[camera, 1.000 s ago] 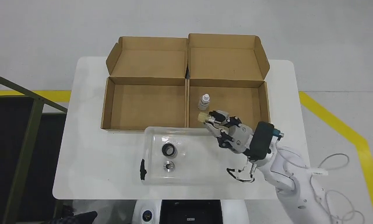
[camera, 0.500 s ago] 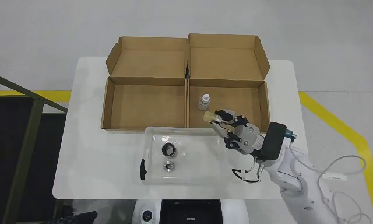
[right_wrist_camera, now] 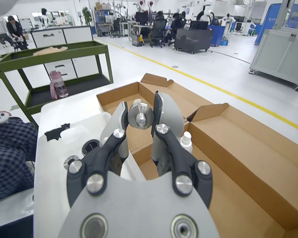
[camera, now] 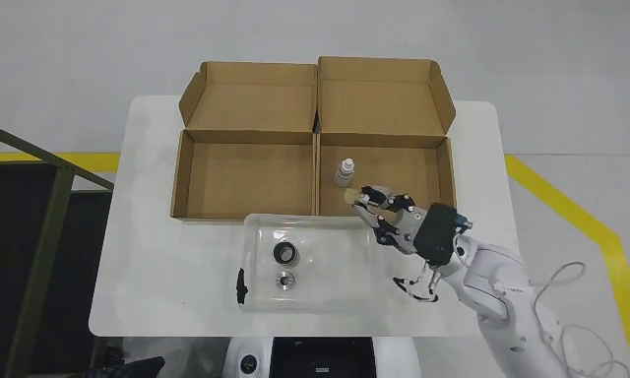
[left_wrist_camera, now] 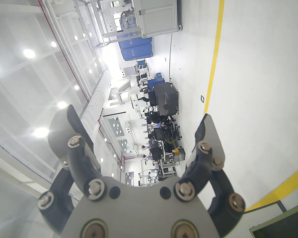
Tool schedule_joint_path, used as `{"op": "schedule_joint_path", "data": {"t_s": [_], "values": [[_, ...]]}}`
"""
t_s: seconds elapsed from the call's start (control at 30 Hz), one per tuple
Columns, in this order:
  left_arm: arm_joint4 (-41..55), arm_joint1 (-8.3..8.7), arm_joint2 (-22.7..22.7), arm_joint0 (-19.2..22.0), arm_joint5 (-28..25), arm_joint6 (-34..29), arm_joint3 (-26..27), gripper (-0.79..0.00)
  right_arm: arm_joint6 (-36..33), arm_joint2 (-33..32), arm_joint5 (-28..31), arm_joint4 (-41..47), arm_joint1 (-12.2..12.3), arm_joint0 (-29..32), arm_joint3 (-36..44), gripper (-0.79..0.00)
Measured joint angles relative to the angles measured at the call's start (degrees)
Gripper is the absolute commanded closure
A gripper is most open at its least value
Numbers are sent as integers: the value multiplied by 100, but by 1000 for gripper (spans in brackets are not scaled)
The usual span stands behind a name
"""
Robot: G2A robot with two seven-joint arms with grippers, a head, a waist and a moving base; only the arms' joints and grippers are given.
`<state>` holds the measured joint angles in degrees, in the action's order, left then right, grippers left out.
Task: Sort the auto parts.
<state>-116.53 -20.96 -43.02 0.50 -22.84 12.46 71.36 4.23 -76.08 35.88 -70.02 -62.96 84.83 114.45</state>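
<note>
My right gripper [right_wrist_camera: 140, 110] is clamped on 1 part [right_wrist_camera: 140, 120]: small, round, with a silver metal end (stepped face, centre boss) and a yellowish body at the other end. It is pinched across its diameter by the 2 ribbed pads [right_wrist_camera: 125, 117]. In the top view it hangs over the 7 o'clock corner of the right cardboard box [camera: 409, 171], just above the front wall. The white bottle [camera: 346, 169] stands at 12 o'clock from it, near but apart.

Handling, my estimate: only partly metal; the yellowish body looks like plastic or glass, so it may be light and fragile. The machined skin looks smooth and slippery, and a round rim between flat pads can roll or twist out (the ribs help). Best hold is across the widest diameter, centred in the pads. Release low onto the cardboard and steer off the bottle, which looks light and tippy.

My left gripper [left_wrist_camera: 139, 115] has its jaws wide with nothing between them, aimed off into the room.

2 pieces are left to sort in the clear plastic tray [camera: 330, 275], at 8 o'clock from my right gripper. 1 is a dark ring [camera: 286, 252], bearing-like. The other is a silver stud-like piece [camera: 284, 280] at 6 o'clock of it. Take the ring by its outer rim. The tray is glossy and thin-walled, with rounded corners. The left cardboard box [camera: 246, 181] sits at 9 o'clock of the right one, touching it: matte brown, flaps up at 12 o'clock.
</note>
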Motion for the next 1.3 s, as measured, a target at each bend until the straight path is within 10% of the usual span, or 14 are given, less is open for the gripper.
{"op": "schedule_joint_path", "data": {"t_s": [0.63,1.3], "values": [[0,0,0,0,0,0,0,-785,-1975,-375,196,81,101,-731,-563,0],[0,0,0,0,0,0,0,-785,-3672,739,367,91,-3,-2269,-1927,0]]}}
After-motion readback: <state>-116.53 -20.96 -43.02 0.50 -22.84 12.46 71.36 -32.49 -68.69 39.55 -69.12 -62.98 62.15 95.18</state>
